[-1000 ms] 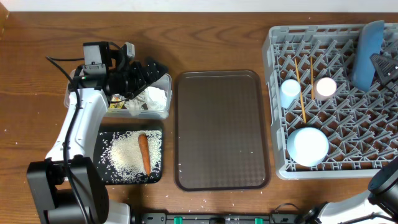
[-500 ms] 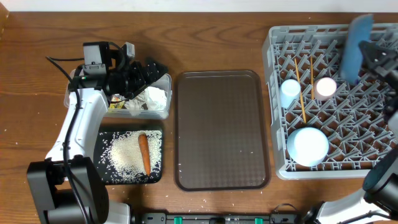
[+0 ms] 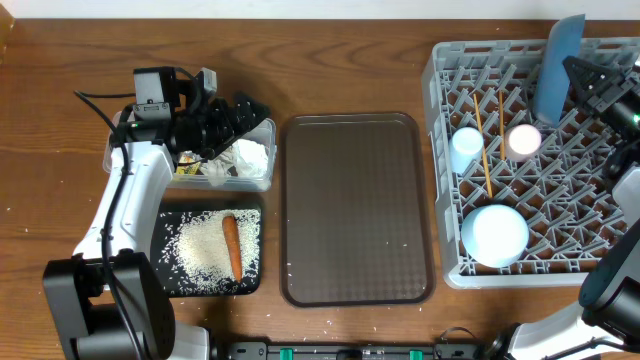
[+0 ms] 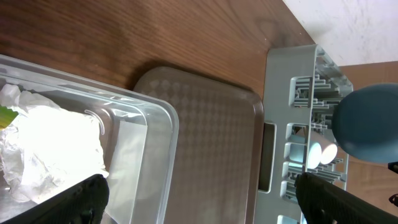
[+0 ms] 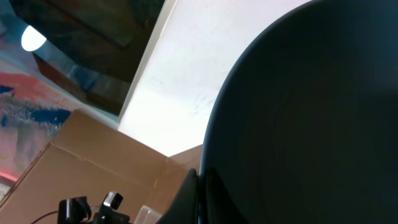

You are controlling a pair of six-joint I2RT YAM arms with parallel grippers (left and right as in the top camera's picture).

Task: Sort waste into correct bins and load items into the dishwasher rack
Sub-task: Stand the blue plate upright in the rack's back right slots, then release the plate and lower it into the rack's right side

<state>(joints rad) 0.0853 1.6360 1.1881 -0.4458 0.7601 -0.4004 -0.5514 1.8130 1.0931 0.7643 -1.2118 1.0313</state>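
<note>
Over the grey plastic dishwasher rack point(image 3: 436, 120), back edge, the right pincer point(image 3: 578, 78), clamped on the round dark-blue plate point(image 3: 556, 55), is shifting it leftward for slotting; left pincer point(image 3: 240, 118) is hanging apart.

A robotics lab, I'd say, dressed up as a kitchen clean-up. Two robot arms are mounted at a wooden table point(image 3: 350, 70), the left arm point(image 3: 125, 200) at 9 o'clock with a loose black cable point(image 3: 95, 98) trailing from its wrist camera. At 3 o'clock sits a grey dishwasher rack point(image 3: 440, 160), and the right gripper point(image 3: 572, 75) at 2 o'clock holds a dark-blue plate point(image 3: 556, 65). A brown serving tray point(image 3: 355, 210) lies dead centre. Beyond the table there is a white wall point(image 5: 205, 68) and a cardboard box point(image 5: 93, 168).
</note>
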